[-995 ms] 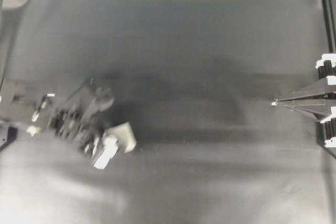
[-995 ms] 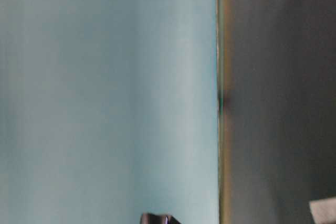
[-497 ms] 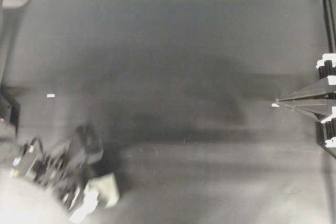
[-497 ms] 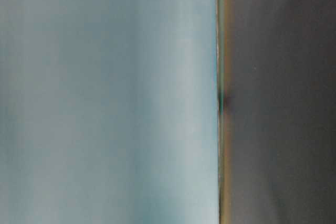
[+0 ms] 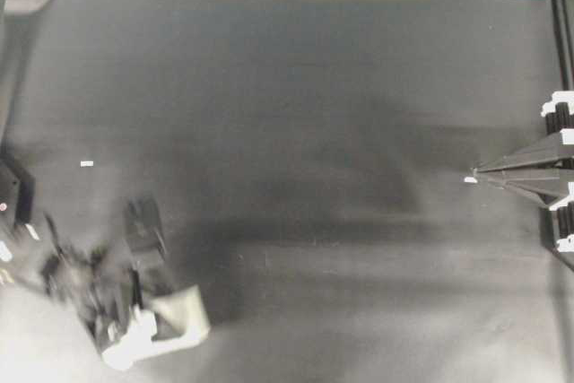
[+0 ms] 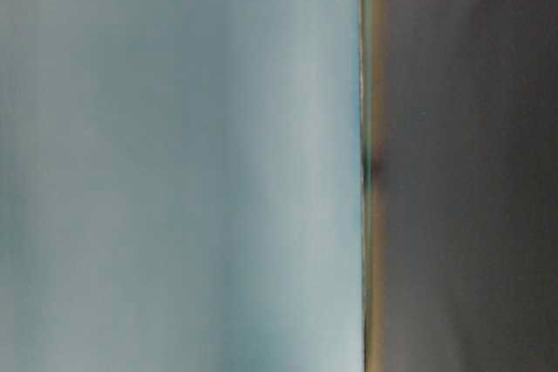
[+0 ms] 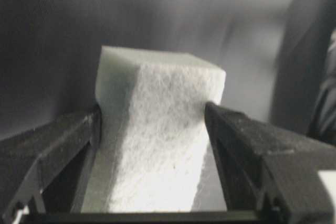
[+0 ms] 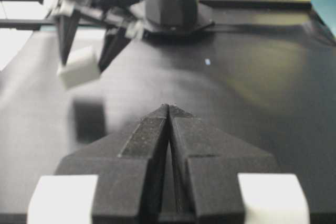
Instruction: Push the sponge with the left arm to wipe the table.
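Clamped between the two black fingers of the left arm's gripper (image 7: 157,145), the small white rectangular sponge (image 7: 157,145) fills the left wrist view, its soft fibrous face squeezed on both sides above the dark matte table (image 7: 47,35).

From overhead, the left arm (image 5: 108,289) sits low at the near-left corner of the broad grey-black table (image 5: 314,87), with the sponge (image 5: 170,325) at its tip. Half a second ago the sponge lay about the same spot, and a second ago higher and further right, so the stroke has swept toward the near edge and is still moving fast, now lifted off the table. A tiny white fleck (image 5: 87,164) lies apart.

The table-level view shows only teal wall and dark sheet.

The right wrist view shows the right gripper (image 8: 169,109) pressed closed and idle, with the sponge (image 8: 79,67) seemingly lifted over its shadow.
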Tool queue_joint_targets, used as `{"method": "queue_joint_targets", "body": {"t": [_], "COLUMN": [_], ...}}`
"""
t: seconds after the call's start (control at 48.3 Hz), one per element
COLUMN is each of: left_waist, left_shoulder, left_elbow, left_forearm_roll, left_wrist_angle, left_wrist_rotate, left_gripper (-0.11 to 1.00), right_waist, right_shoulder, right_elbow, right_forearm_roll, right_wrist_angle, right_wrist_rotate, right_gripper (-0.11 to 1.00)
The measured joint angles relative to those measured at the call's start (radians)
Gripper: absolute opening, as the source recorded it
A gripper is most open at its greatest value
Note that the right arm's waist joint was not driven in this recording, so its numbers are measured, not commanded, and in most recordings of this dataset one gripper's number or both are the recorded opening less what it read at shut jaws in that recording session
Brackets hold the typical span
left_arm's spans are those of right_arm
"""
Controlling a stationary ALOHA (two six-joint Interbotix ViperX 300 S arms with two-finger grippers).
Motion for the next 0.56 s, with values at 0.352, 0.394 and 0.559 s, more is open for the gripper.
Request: {"method": "queue_joint_targets", "body": {"t": [0.352,0.394,0.559], "left_waist": [-0.012,-0.025,-0.041], "left_shoulder": [-0.035,-0.018,0.046], "left_elbow": [0.023,0.015,-0.015], "left_forearm_roll": [0.000,0.000,0.000], "left_wrist_angle": [0.034,0.034,0.038], "left_wrist_rotate": [-0.009,-0.009,-0.008], "left_gripper": [0.82,0.85,0.89], "right_waist": [0.000,0.000,0.000], "right_shoulder": [-0.011,-0.011,-0.011], "right_elbow": [0.012,0.014,0.014], "right_forearm_roll": [0.000,0.002,0.002], "right_wrist_angle": [0.000,0.000,0.000], "right_wrist_rotate": [0.000,0.000,0.002], "right_gripper": [-0.01,-0.01,-0.01]}}
